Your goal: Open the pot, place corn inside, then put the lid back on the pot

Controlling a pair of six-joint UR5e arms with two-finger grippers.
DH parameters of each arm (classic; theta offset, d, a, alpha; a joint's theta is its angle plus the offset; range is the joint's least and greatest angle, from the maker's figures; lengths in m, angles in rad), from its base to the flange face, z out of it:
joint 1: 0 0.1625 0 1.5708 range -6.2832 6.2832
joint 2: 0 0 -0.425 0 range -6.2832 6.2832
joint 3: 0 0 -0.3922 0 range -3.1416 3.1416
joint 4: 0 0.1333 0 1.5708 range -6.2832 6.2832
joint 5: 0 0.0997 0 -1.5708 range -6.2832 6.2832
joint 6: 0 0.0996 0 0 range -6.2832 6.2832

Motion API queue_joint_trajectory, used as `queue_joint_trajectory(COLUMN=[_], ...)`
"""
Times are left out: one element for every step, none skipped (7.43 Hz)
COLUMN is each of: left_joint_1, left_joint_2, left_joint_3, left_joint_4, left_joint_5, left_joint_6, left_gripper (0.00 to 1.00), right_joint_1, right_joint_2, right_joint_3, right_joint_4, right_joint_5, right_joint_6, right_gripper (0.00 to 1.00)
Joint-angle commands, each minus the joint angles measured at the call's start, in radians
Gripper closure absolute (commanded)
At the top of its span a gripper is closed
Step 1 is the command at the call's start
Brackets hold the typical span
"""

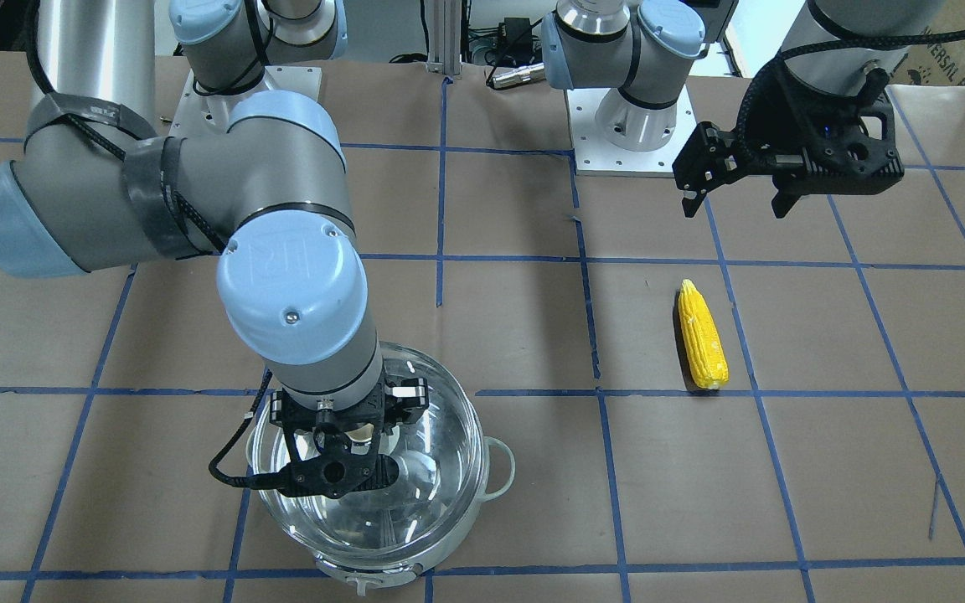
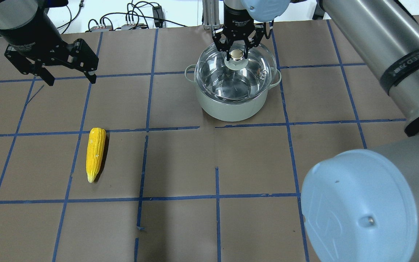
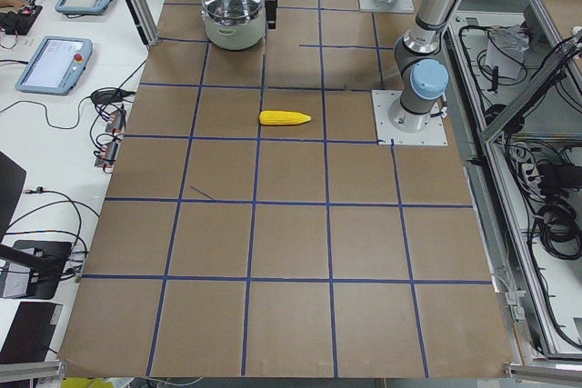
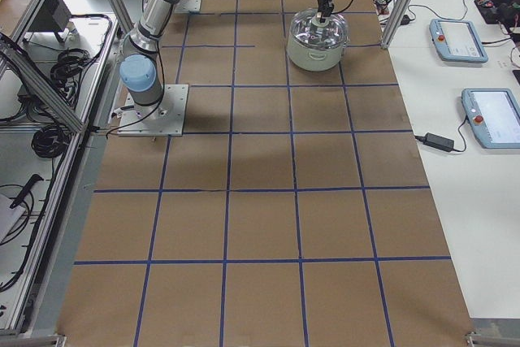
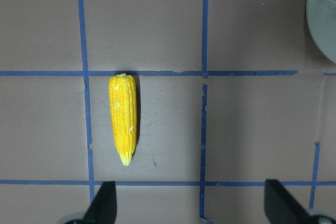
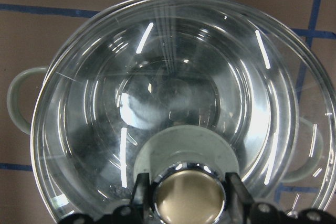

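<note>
The steel pot (image 2: 231,107) stands at the far middle of the table with the clear glass lid (image 2: 216,78) over it. My right gripper (image 2: 236,54) comes straight down on the lid and is shut on its beige-topped knob (image 6: 189,198); the fingers (image 6: 139,195) press on both sides. I cannot tell whether the lid rests on the rim or is slightly raised. The yellow corn (image 2: 96,153) lies flat on the table at the left, tip toward me. My left gripper (image 2: 71,80) hangs open and empty above the table beyond the corn, which shows in its wrist view (image 5: 124,118).
The brown table (image 2: 180,163) carries a grid of blue tape lines. The right arm's elbow (image 2: 358,203) fills the near right of the overhead view. Arm bases (image 1: 629,126) and cables sit at the robot's edge. Tablets (image 4: 459,38) lie on side benches.
</note>
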Motion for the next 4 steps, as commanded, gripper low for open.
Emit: queue_joint_trajectory(left_joint_1=[0.013,0.033,0.049,0.07], left_joint_2=[0.008,-0.009,-0.018,-0.029], left_joint_3=[-0.009,-0.039,-0.097,-0.184], left_joint_4=[-0.01,-0.002,0.015,0.115], left_joint_5=[0.0,-0.002,-0.002,-0.002], left_joint_6=[0.003,0.018,0.04,0.095], left_gripper=[0.0,0.0,0.0,0.0], right_joint_1=[-0.052,-0.087,-0.125,-0.157], right_joint_2=[-0.1,-0.16,-0.238,-0.325], right_joint_3=[0.027,0.064,0.129,0.232], right_joint_4=[0.095,0.138,0.148,0.129], right_joint_5=[0.002,-0.001,-0.001,0.001], right_joint_6=[-0.055,-0.112,-0.157,-0.19], right_gripper=[0.62,0.64,0.64,0.64])
